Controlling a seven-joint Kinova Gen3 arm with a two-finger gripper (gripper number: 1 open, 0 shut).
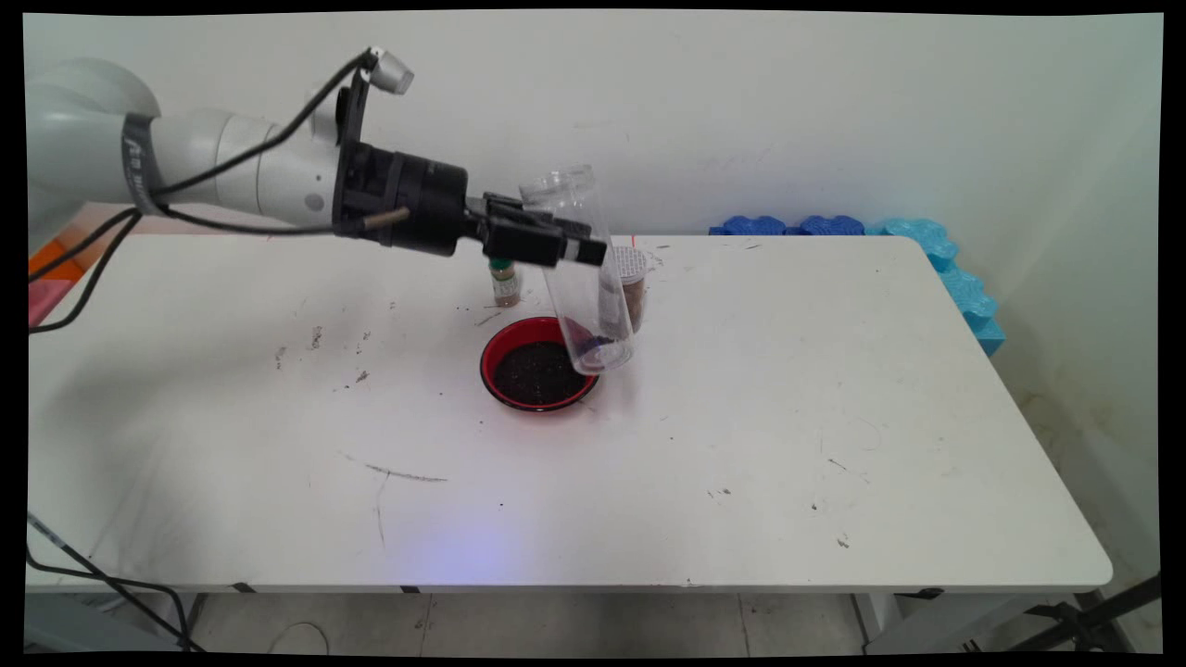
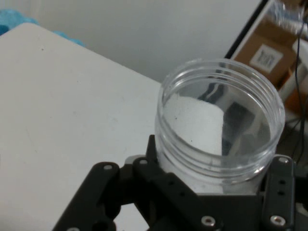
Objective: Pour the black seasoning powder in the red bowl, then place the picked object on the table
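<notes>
Main view: the gripper (image 1: 556, 243) is held level above the white table (image 1: 788, 435), its fingers clamped on the upper part of a clear plastic jar (image 1: 582, 278). The jar is carried nearly upright, slightly tilted, with its open mouth at the top and its base hanging just over the right rim of a red bowl (image 1: 537, 375) filled with dark grains. Directly below the gripper, a small green-capped bottle (image 1: 504, 283) stands on the table; behind the jar, a small lidded container (image 1: 632, 287) with brown contents is seen. Blue foam pieces (image 1: 927, 250) lie along the table's far right corner, well apart from the gripper.

Hand view: the jar (image 2: 221, 125) is seen gripped between the black fingers (image 2: 279, 192), its threaded open mouth facing the camera; a few dark specks cling inside. The table (image 2: 62, 120) extends to the left of the gripper (image 2: 211, 202).
</notes>
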